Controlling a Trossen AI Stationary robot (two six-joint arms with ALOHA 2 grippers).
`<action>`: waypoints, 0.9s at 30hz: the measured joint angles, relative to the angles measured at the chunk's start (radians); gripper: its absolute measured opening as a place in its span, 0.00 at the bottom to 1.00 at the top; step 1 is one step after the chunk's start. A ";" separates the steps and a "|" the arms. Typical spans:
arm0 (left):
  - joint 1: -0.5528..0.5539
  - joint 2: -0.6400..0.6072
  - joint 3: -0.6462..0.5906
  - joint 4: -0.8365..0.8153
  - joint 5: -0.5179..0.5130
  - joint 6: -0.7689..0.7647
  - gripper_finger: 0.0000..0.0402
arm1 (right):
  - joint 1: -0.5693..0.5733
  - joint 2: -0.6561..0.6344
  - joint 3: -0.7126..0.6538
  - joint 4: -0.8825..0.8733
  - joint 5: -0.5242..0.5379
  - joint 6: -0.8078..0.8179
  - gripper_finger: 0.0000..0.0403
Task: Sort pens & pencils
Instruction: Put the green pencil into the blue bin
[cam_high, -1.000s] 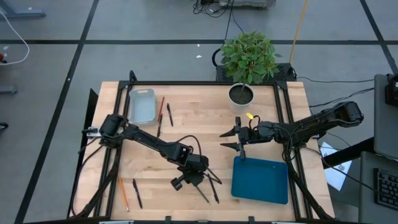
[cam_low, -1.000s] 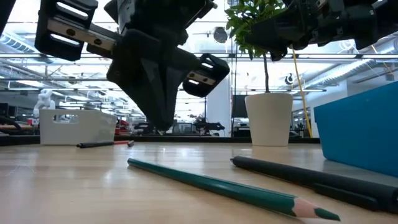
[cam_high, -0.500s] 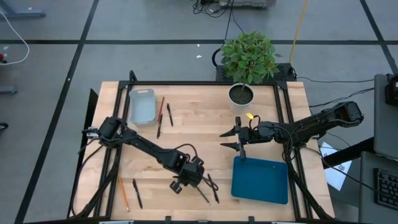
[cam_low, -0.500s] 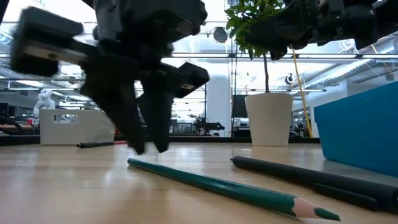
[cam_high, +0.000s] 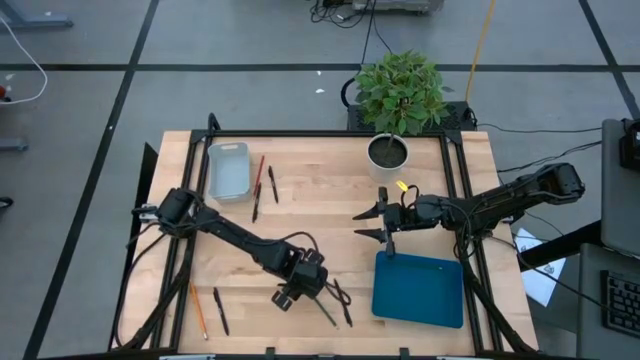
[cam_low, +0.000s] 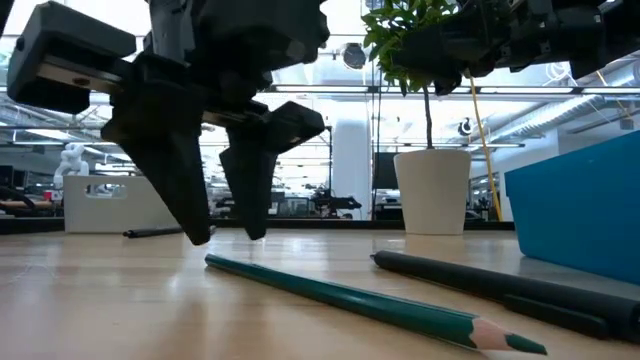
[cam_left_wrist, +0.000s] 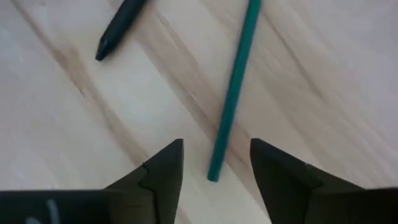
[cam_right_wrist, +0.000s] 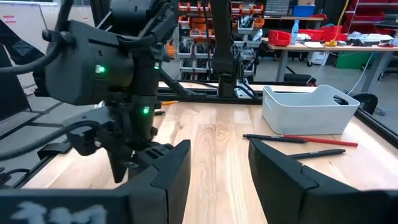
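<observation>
My left gripper (cam_high: 300, 287) stands open near the table's front middle, pointing steeply down. Its two fingers (cam_left_wrist: 165, 168) stand on either side of the blunt end of a green pencil (cam_left_wrist: 233, 93) without touching it. The pencil (cam_low: 340, 292) lies flat on the wood, with a black pen (cam_left_wrist: 121, 28) lying beside it (cam_low: 470, 280). My right gripper (cam_high: 372, 222) hangs open and level above the table, just beyond the blue tray (cam_high: 418, 290), with nothing between its fingers (cam_right_wrist: 168, 168).
A white bin (cam_high: 228, 170) sits at the far left, with a red pencil (cam_high: 259, 175) and two black pens (cam_high: 272, 183) next to it. An orange pencil (cam_high: 198, 310) and a black pen (cam_high: 220, 310) lie near the front left. A potted plant (cam_high: 388, 152) stands at the far edge.
My left gripper has opened from shut, rolled about its own axis and shifted a little toward the table's left, so its fingers now stand astride the green pencil's blunt end. The pencil and the pen have not moved.
</observation>
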 joint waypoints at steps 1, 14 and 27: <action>0.004 0.006 0.001 0.000 0.011 0.000 0.45 | 0.000 0.000 0.000 0.000 0.000 0.000 0.37; 0.007 0.056 0.011 -0.016 0.026 0.012 0.38 | 0.000 0.000 0.000 0.001 0.000 0.001 0.37; 0.035 0.059 0.009 -0.049 0.015 0.042 0.03 | 0.000 0.000 0.000 0.000 0.000 0.020 0.37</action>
